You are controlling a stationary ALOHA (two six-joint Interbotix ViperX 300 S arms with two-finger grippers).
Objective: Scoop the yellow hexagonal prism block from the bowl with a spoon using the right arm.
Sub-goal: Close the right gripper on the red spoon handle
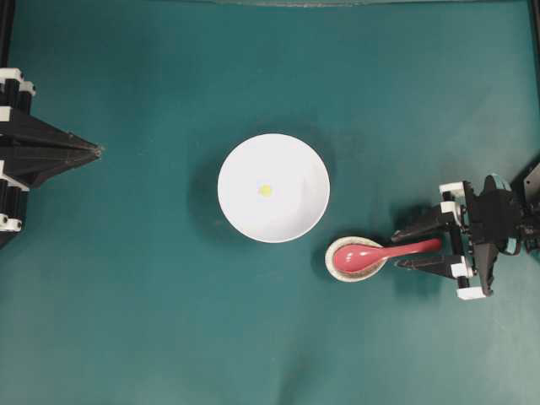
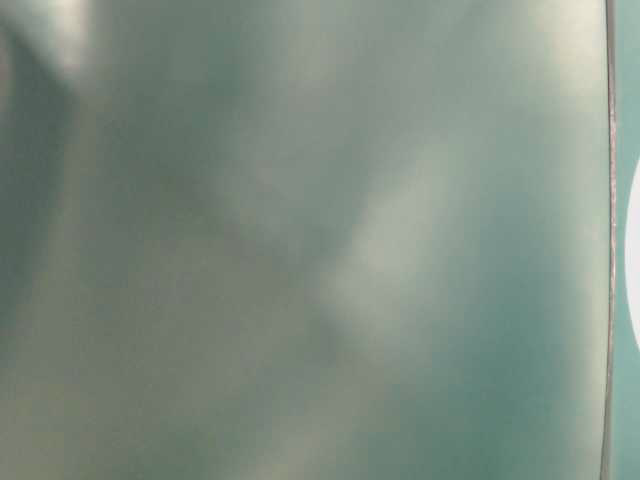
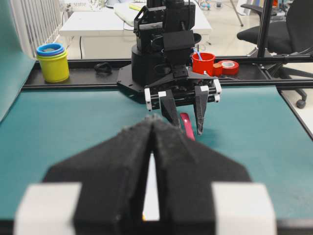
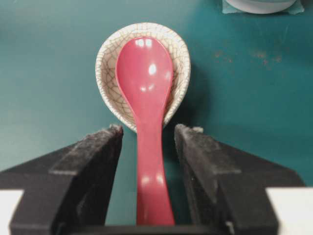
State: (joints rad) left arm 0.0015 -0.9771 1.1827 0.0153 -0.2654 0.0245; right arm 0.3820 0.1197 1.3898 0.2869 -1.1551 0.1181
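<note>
**Open right jaws astride the spoon handle; block lies in the bowl**

In the overhead view the left black two-fingered gripper (image 1: pixel 94 151) is seen at the left edge, its arm cut off by the frame; its fingers are brought together to a point, well apart from everything else on the teal table mat (image 1: pixel 152 321). The same closed state is shown close up by the left wrist view, where only a thin slit is left between the two black fingers (image 3: pixel 117 166).

At the centre the round plain white bowl (image 1: pixel 287 224) is seen, with the tiny bright yellow hexagonal prism block (image 1: pixel 266 191) lying on its floor, slightly left of the middle. The block's shape cannot be made out at this size, and it is shown clearly in no other view.

Just right of the bowl, the glossy pinkish-red soup spoon (image 1: pixel 371 254) is laid with its scoop in a small crackle-patterned off-white oval dish (image 1: pixel 342 272); the crackle is resolved only in the right wrist view. The handle is pointed right, between the spread fingers of the right black gripper (image 1: pixel 418 245). In the right wrist view a gap is seen on each side of the handle, so contact is not shown.

The table-level view is almost wholly blurred grey-green; only a white sliver at its right edge is discernible.
</note>
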